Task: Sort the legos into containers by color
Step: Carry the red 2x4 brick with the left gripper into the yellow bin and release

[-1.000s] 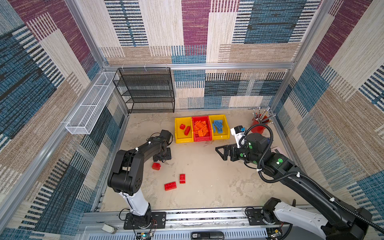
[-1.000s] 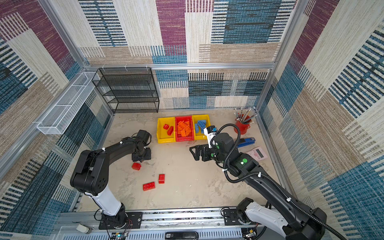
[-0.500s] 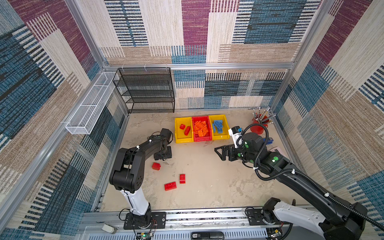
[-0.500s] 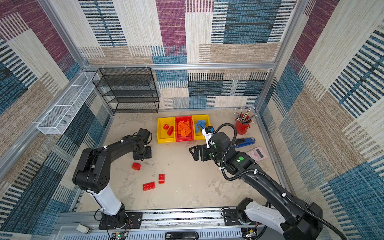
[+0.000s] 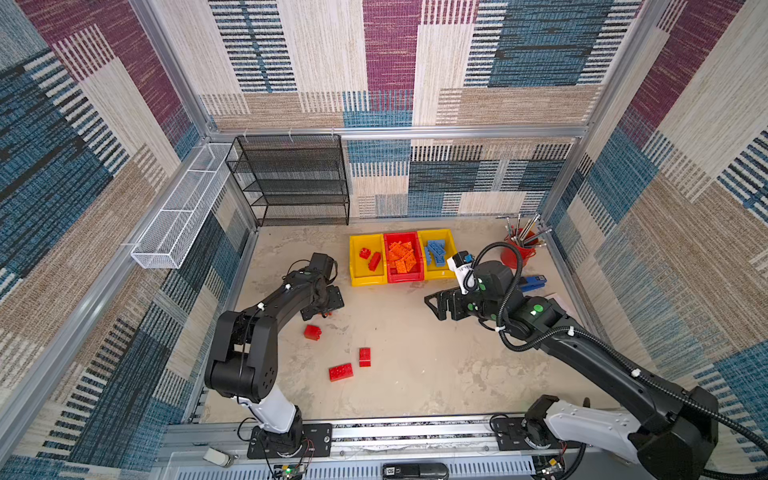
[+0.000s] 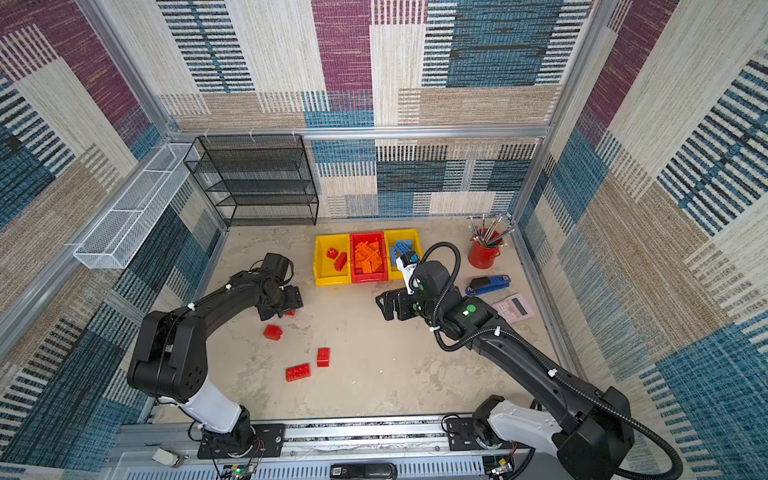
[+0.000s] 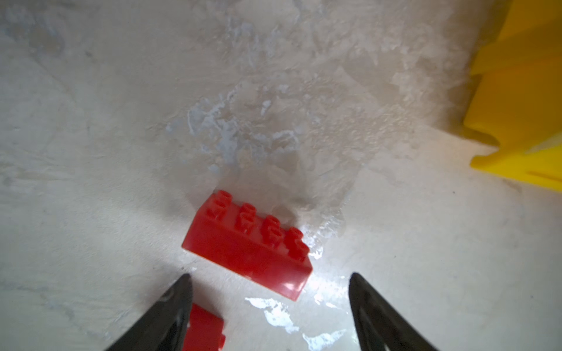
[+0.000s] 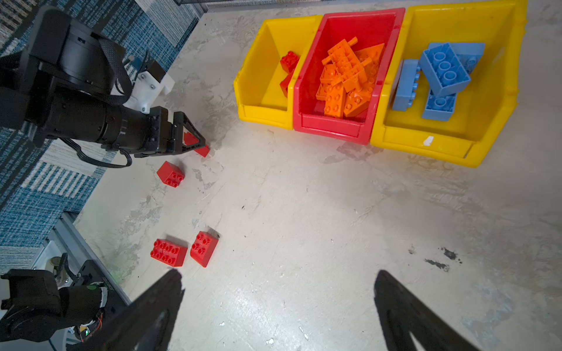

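Left hand (image 7: 269, 276) is hovering low over the tabletop (image 7: 121, 121), fingers spread wide, gripping nothing. A red eight-stud lego (image 7: 248, 246) is lying just ahead of the fingertips, with a second red piece (image 7: 203, 326) sitting beside one finger. Right hand (image 8: 279, 273) is hanging wide and empty. Two more red legos (image 8: 171, 173) are lying loose nearby. Red ones are sitting in the yellow bin (image 8: 264, 100) nearest the left hand, orange in the red bin (image 8: 331, 127), blue in the other yellow bin (image 8: 425, 142).
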